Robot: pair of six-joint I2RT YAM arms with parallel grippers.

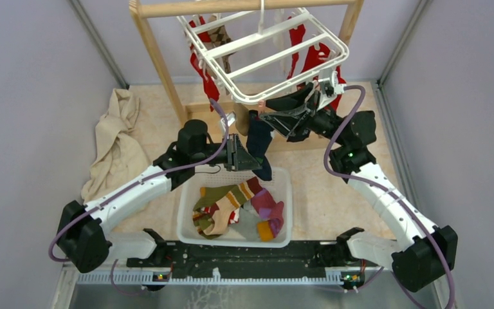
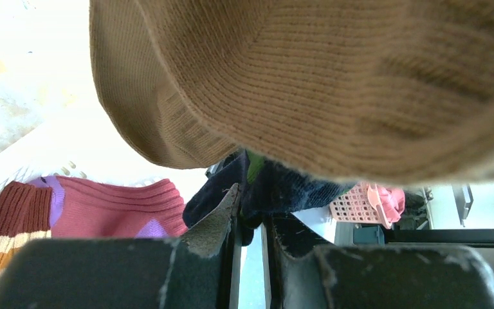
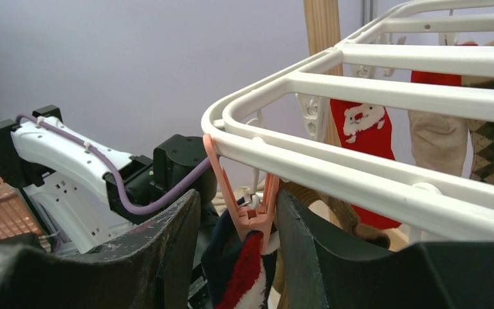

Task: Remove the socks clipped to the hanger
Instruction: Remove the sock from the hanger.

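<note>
**Top view:** hanger (image 1: 247, 101) hangs tilted off wooden frame (image 1: 157, 61) over far edge of table, mid. Several socks (image 1: 199, 71) are clipped on it. My right gripper (image 1: 269, 118) is up at the hanger's near rail. My left gripper (image 1: 252, 158) sits lower, on the navy sock (image 1: 259, 138) dangling above the basket (image 1: 288, 206) at near edge, centre. Beige cloth (image 1: 119, 141) by left edge, ignore.

**Left wrist:** L fingers (image 2: 206, 225) narrow, pinched on navy sock fabric. Tan sock (image 2: 334, 84) droops across the lens and blocks most of the view. Hold looks shallow, near the tips, so I judge a slow pull straight down twd near edge, no jerk.

**Right wrist:** R fingers (image 3: 173, 244) part open, bracketing the pink clip (image 3: 252, 215) that bites the navy sock's cuff under the rail. Can't tell if pads touch the clip.

**Plan (judgement):**
- Press on the clip's upper arms, not the biting end, and sit high on them for leverage.
- R squeezes first, then L draws. If L pulls early, the hanger swings and the clip may slip out from betw. R fingers.
- Once the cuff is free, L lowers and drops into basket.
- Watch for the tan sock snagging.
</note>
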